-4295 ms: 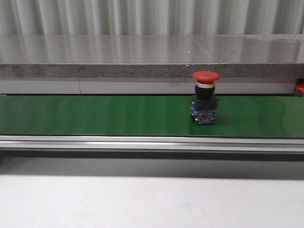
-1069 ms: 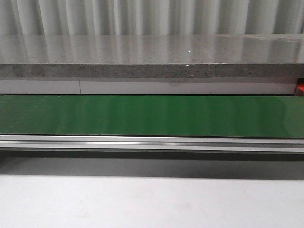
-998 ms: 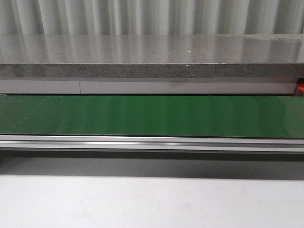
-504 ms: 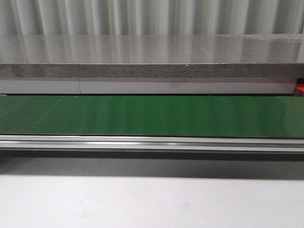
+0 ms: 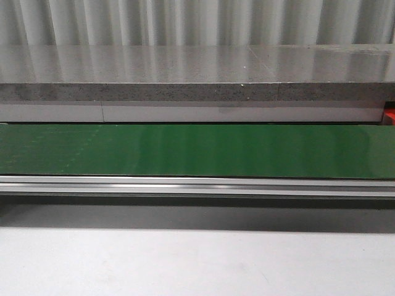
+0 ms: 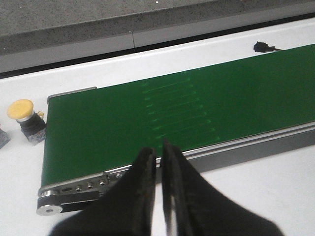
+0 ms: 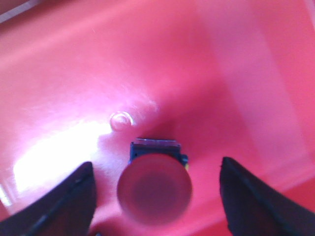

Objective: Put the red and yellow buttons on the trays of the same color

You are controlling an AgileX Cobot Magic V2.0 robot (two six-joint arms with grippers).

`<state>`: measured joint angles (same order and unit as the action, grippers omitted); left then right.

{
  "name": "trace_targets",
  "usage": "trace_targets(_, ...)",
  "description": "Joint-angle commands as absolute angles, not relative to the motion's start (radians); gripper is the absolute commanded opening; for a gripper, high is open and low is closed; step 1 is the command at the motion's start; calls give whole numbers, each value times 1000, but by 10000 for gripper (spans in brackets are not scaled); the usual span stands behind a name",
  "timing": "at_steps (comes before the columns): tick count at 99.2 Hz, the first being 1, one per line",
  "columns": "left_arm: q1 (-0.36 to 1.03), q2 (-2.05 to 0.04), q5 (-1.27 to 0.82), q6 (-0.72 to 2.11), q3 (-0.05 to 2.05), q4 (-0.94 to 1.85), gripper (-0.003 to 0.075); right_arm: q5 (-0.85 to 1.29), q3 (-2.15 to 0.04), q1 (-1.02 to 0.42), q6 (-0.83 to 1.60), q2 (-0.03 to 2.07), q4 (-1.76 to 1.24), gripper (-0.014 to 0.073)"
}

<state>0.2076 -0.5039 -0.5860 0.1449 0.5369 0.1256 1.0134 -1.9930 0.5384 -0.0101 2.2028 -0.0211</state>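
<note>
A red button (image 7: 154,189) stands upright on the red tray (image 7: 221,73), its blue base just showing under the domed cap. My right gripper (image 7: 155,169) is open around it, one finger well clear on each side, touching nothing. A yellow button (image 6: 24,118) stands on the white table just beyond the end of the green conveyor belt (image 6: 197,108). My left gripper (image 6: 159,150) hangs shut and empty over the belt's near rail, away from that button. No yellow tray is in view. Neither arm shows in the front view.
The green belt (image 5: 197,151) carries nothing in the front view, with a grey stone ledge (image 5: 197,68) behind and white table in front. A red sliver (image 5: 390,115) shows at its far right. A small black part (image 6: 263,47) lies beside the belt.
Earlier a red button stood on the belt in the front view; the belt is now bare. Over the last second nothing there has changed.
</note>
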Motion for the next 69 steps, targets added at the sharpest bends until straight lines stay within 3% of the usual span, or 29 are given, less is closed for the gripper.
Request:
trace_targets(1, 214, -508, -513, 142, 565, 140, -6, 996, -2028, 531, 8, 2073, -6, 447)
trace_targets(20, 214, -508, -513, 142, 565, 140, -6, 1047, -2028, 491, 8, 1952, 0, 76)
trace_targets(30, 214, -508, -513, 142, 565, 140, -6, 1075, -2028, 458, 8, 1902, 0, -76)
trace_targets(69, 214, -508, -513, 142, 565, 140, -6, 1102, -1861, 235, 8, 1719, 0, -68)
